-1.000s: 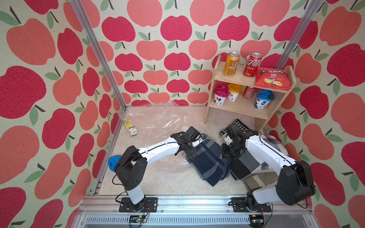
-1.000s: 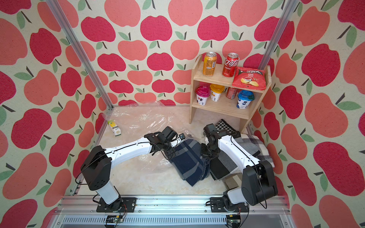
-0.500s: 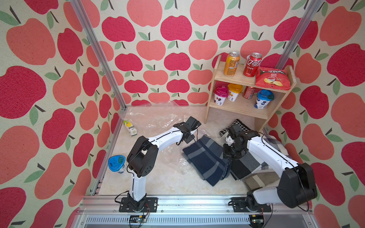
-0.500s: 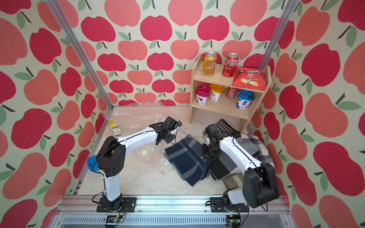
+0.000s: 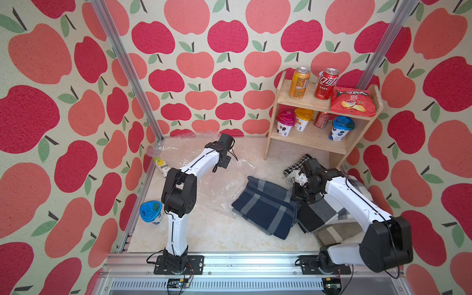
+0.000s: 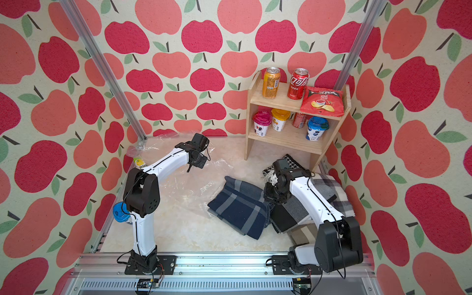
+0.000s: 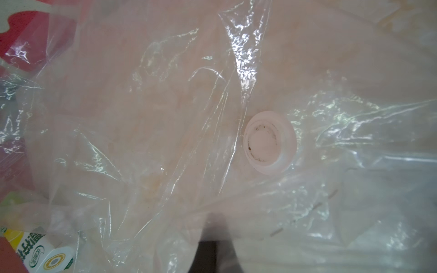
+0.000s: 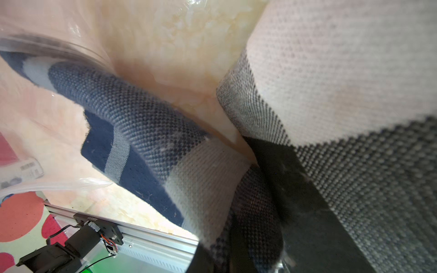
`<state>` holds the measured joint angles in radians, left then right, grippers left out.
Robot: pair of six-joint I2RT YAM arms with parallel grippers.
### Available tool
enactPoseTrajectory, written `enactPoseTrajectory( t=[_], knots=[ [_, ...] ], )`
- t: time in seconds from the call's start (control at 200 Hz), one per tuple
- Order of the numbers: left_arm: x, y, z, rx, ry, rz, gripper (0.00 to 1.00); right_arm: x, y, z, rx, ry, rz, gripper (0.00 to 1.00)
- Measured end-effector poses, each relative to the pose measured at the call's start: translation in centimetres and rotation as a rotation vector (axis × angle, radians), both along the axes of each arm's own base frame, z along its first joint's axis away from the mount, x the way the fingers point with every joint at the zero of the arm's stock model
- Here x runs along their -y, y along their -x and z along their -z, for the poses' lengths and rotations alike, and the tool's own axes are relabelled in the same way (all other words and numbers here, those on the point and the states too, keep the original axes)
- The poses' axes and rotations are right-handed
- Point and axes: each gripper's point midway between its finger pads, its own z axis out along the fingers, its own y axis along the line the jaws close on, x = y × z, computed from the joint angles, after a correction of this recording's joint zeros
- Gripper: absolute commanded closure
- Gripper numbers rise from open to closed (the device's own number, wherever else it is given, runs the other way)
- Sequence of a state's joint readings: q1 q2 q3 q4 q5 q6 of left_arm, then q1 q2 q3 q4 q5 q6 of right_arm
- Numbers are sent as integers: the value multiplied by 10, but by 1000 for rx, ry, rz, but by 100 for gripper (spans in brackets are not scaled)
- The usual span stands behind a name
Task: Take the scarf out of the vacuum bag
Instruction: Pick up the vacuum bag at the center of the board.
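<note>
Both sets of jaws are closed, the right gripper (image 5: 297, 200) on the scarf (image 5: 265, 209), the left gripper (image 7: 207, 255) seemingly on the vacuum bag (image 5: 204, 184), so a slow, level pull apart suits.

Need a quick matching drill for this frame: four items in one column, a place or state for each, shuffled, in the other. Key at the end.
Items
1. navy plaid scarf
2. vacuum bag
3. chip bag
4. pink-lidded cup

Places or states
A. top shelf of the wooden rack
B. lower shelf of the rack
C. transparent, crumpled on the table
D. folded on the table, beside the grey scarves

Pairs: 1-D, 2-C, 3-A, 4-B
</note>
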<state>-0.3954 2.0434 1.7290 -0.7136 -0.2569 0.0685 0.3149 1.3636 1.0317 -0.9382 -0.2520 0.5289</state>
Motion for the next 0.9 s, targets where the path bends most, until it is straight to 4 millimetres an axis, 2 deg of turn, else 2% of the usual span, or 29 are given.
enactPoseTrajectory(
  t=[0.205, 0.345, 0.52, 0.72, 0.74, 0.78, 0.9],
  knots=[
    [-42, -19, -29, 24, 90, -149, 100, 3, -1, 3, -8, -19, 20, 99],
    [-62, -27, -45, 41, 159, -226, 100, 3, 1, 9, -15, -17, 20, 99],
    [-75, -23, -55, 36, 243, -285, 100, 3, 0, 15, -32, -10, 20, 98],
    [-82, -22, -90, 80, 338, -301, 100, 7, -4, 18, -34, -2, 35, 94],
    [-81, -23, -94, 87, 345, -299, 100, 8, -5, 18, -33, -2, 39, 91],
    [-80, -24, -102, 98, 359, -296, 100, 9, -6, 19, -33, 0, 42, 75],
    [-75, -25, -113, 110, 391, -278, 100, 11, -8, 18, -21, 8, 44, 6]
  ],
)
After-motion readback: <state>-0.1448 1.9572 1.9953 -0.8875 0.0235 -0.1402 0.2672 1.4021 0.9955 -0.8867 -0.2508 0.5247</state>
